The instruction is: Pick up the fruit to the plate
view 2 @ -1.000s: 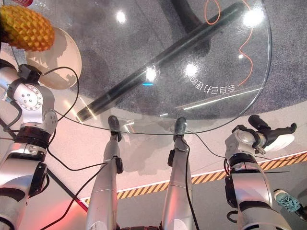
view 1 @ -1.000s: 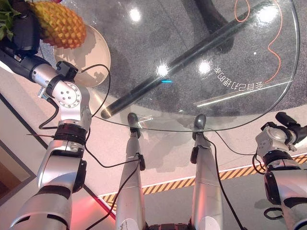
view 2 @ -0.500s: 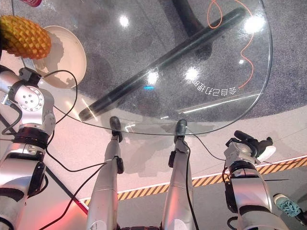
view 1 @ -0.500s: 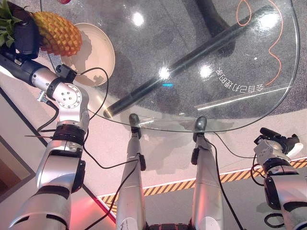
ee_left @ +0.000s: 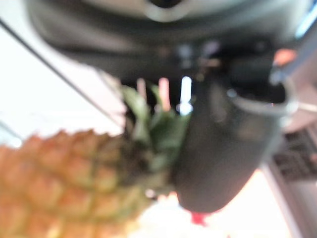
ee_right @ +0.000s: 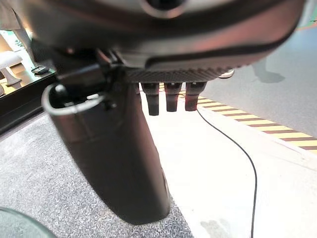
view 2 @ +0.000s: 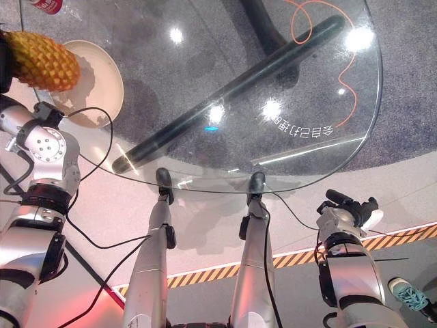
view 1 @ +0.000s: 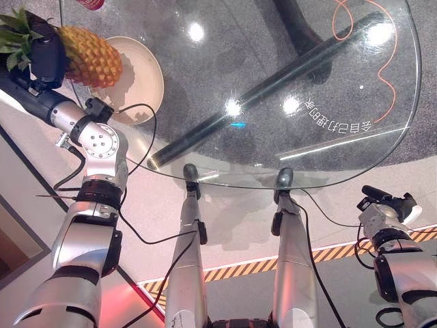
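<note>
Showroom-like hall (hazard-striped floor [view 1: 328, 253])

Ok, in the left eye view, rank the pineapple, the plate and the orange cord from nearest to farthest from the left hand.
1. The pineapple, held in the left hand itself, at the table's far left.
2. The plate, just right of the pineapple and partly under it.
3. The orange cord, far across at the glass table's right side.

Wide bare stretch of round glass table [view 1: 287, 75] open across middle and right. At far left edge, cream plate [view 1: 140, 75] partly overhung by pineapple [view 1: 89, 55]; red can [view 2: 48, 5] just beyond plate.
</note>
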